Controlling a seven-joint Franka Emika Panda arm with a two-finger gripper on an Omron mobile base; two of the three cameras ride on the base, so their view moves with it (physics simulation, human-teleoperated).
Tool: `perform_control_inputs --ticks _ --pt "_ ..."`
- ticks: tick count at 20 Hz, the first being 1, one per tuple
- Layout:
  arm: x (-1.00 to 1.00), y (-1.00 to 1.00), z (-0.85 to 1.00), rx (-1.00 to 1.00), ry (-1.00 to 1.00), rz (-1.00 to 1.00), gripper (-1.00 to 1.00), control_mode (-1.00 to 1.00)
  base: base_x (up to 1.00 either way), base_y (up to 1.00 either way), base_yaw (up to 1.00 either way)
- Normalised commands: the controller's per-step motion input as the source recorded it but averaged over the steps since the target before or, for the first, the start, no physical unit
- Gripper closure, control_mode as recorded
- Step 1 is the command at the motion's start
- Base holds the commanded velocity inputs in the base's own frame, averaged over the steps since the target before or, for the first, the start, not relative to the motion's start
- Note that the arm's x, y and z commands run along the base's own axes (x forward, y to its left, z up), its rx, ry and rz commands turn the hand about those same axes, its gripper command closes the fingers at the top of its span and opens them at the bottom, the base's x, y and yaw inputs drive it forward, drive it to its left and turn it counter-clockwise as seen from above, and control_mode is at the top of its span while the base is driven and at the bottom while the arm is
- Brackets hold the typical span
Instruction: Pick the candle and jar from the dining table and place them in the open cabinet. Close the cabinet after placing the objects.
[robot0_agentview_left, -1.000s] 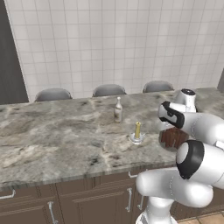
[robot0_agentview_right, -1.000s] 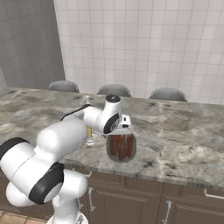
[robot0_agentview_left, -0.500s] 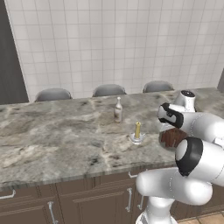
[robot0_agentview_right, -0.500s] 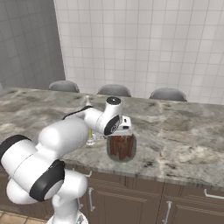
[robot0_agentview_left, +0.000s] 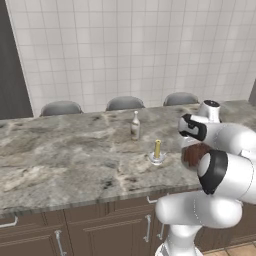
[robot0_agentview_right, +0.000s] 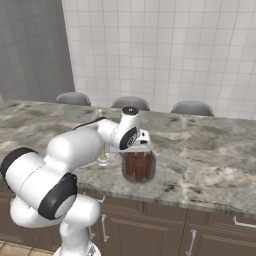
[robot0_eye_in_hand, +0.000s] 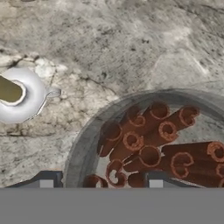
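Observation:
The jar (robot0_agentview_right: 138, 166), squat and reddish-brown, is held just above the dining table (robot0_agentview_left: 60, 160) near its front edge. My gripper (robot0_agentview_right: 136, 150) points straight down onto the jar's top. In the hand view the gripper (robot0_eye_in_hand: 100, 180) straddles the jar's (robot0_eye_in_hand: 153, 144) grey rim: one fingertip (robot0_eye_in_hand: 46, 180) lies outside it and the other sits over the brown rolls inside. How tightly the jaws stand I cannot make out. The yellow candle (robot0_agentview_left: 157, 149) stands upright on its round holder (robot0_eye_in_hand: 26, 94), just left of the jar. The cabinet is out of view.
A slim clear glass bottle (robot0_agentview_left: 135, 125) stands behind the candle. Three grey chair backs (robot0_agentview_left: 125, 103) line the table's far side before a white tiled wall. Dark drawer and door fronts with silver handles (robot0_agentview_left: 148, 227) run under the table's front edge.
The hand has risen slightly with the jar. The candle and the bottle stand where they were.

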Motion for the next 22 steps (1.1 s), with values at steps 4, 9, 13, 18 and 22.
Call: perform_control_inputs --ticks 4,9,13,18,22 --pt "-0.02 0.0 -0.53 0.0 0.0 0.06 1.0 -1.0 0.0 0.0 0.0" --pt "-0.07 0.04 -0.43 0.0 0.0 0.13 1.0 -1.0 0.0 0.0 0.0" --pt "-0.39 0.0 -0.04 0.0 -0.06 0.18 1.0 -1.0 0.0 0.0 0.0" --pt "-0.57 0.0 0.39 -0.02 -0.16 0.15 1.0 -1.0 0.0 0.0 0.0" --pt "-0.35 0.02 0.55 -0.02 -0.14 0.14 1.0 -1.0 0.0 0.0 0.0"
